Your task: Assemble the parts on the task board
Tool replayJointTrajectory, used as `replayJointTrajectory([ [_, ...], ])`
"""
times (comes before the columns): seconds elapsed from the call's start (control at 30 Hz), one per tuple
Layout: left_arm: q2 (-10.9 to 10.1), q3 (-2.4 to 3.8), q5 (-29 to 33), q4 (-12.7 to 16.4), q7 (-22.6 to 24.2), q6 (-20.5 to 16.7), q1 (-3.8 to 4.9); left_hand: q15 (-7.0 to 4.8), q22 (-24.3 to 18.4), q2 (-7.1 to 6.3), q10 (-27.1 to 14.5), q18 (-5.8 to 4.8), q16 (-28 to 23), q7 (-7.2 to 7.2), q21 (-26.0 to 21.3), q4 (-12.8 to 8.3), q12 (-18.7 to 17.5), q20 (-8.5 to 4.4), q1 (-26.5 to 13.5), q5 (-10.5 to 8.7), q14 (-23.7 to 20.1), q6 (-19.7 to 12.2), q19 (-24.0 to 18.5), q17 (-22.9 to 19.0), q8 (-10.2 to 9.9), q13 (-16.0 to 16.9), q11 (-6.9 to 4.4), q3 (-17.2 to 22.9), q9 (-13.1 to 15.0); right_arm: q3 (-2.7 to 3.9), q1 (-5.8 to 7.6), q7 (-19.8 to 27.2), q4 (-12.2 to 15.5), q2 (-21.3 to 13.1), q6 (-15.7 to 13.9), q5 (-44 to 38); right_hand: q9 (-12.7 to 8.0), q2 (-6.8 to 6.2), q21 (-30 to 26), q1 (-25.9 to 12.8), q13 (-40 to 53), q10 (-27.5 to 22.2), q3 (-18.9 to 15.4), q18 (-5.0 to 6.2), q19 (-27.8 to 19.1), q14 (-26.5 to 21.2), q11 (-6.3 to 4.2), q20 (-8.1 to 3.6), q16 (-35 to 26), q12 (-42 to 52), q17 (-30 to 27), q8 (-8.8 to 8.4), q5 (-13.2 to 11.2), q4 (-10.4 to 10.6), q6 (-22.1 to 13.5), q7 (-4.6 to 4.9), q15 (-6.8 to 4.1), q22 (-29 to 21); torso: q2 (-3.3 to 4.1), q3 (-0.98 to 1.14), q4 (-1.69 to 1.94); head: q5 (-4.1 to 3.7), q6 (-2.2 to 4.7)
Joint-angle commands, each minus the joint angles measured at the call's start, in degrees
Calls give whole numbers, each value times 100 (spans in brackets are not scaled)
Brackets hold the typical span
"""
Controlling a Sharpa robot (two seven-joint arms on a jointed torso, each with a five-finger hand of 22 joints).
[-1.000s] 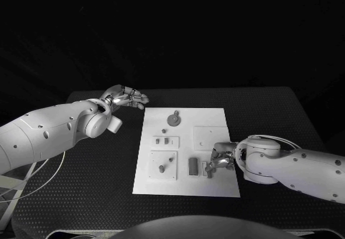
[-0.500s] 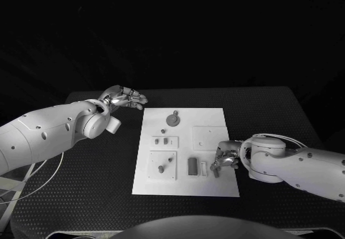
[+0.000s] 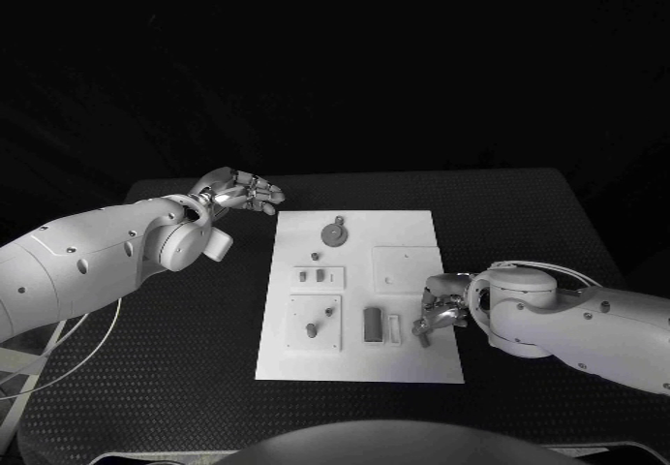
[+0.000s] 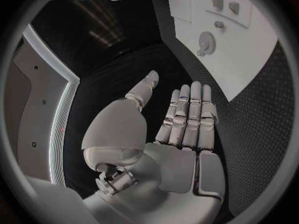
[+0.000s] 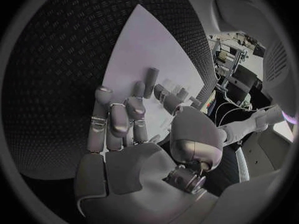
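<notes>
where black table bears task board, left hand fingers spread, empty; right hand grip unclear.

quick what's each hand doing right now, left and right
Left hand: open, holding nothing, off the task board.
Right hand: low over the board's near right part; a grip cannot be told.

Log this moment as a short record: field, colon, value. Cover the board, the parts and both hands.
task board: white plate in the middle of the black table
round part: lies at the board's far end
left hand: open, off the board's far left corner, holds nothing
right hand: over the board's near right edge, fingers curled; whether it holds a part cannot be told
</notes>
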Motion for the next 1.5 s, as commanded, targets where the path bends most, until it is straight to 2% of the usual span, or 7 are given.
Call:
replayJointTrajectory([
  [0.03, 8, 3, 30, 14, 29, 79, 3, 30, -9, 10, -19, 1, -34, -3, 20, -11, 21, 39, -46, -39, -2, -27, -19, 6, -26, -9, 3, -27, -6, -78, -83, -455, -29, -18, 552, -991, -436, -177, -79, -68, -138, -193, 55, 31, -100, -127, 24, 36, -81, -214, -108, -155, 13, 201, -422, 352, 27, 66, 0, -2, -6, -7, -2],
  [0.43, -3, 2, 30, 24, 16, 96, 3, 31, -10, 6, -19, 0, -37, -3, 19, -10, 21, 40, -51, -40, -3, -28, -21, 10, -26, -10, 3, -32, -7, -128, -86, -487, 83, 37, 765, -1458, -432, -332, -102, -56, -157, -288, 44, 31, -213, -227, 63, 104, -94, -271, -109, -178, 12, 438, -502, 394, 71, 95, 1, -5, -10, -22, -13],
  [0.6, 0, 2, 30, 26, 12, 96, 3, 31, -10, 7, -19, 1, -38, -3, 19, -10, 21, 40, -53, -40, -3, -28, -21, 12, -25, -10, 3, -32, -7, -139, -91, -494, 89, 40, 913, -1460, -419, -248, -84, 104, -153, -275, 81, 31, -209, -222, 54, 90, -72, -257, -103, -163, 13, 404, -492, 385, 66, 105, -3, 2, 4, -29, -19],
  [0.73, -10, 2, 30, 23, 6, 91, 3, 31, -10, 8, -19, 1, -39, -3, 20, -10, 21, 40, -52, -40, -3, -28, -21, 13, -25, -11, 3, -32, -7, -152, -100, -495, 90, 34, 974, -1463, -393, 146, -45, 571, -146, -277, -31, 30, -246, -237, 61, 91, -52, -243, -100, -146, 6, -143, -503, 384, 68, 114, -3, -2, 7, -46, -20],
  [0.93, 5, 2, 30, 29, 6, 96, 3, 31, -11, 8, -18, 1, -41, -4, 20, -11, 22, 39, -51, -40, -3, -27, -22, 15, -24, -11, 3, -32, -7, -162, -157, -500, 48, 45, 901, -1376, -388, 461, -31, 1059, -151, -280, -32, 29, -270, -248, 57, 90, -48, -244, -108, -142, 12, -662, -513, 388, 69, 107, 0, -3, 2, -50, -23],
  [1.13, -3, 2, 30, 27, 7, 87, 3, 31, -11, 9, -18, 2, -42, -4, 20, -13, 22, 39, -48, -39, -3, -28, -22, 18, -24, -12, 2, -31, -7, -162, -165, -502, 4, 40, 635, -1002, -370, 848, -6, 1628, -150, -264, 11, 31, -298, -243, 49, 80, -27, -230, -107, -118, 13, -715, -494, 379, 65, 115, -1, 1, 1, -53, -26],
  [1.5, -2, 1, 30, 31, 10, 84, 3, 31, -11, 7, -18, 2, -44, -4, 21, -14, 22, 39, -45, -39, -2, -29, -22, 21, -24, -13, 3, -32, -7, -157, -162, -378, -6, 12, -71, -499, -348, 866, 46, 1803, -158, -161, 56, 31, -242, -161, 26, 89, 22, -189, -85, -53, 13, -705, -378, 356, 61, 108, -1, -2, 11, -56, -7],
])
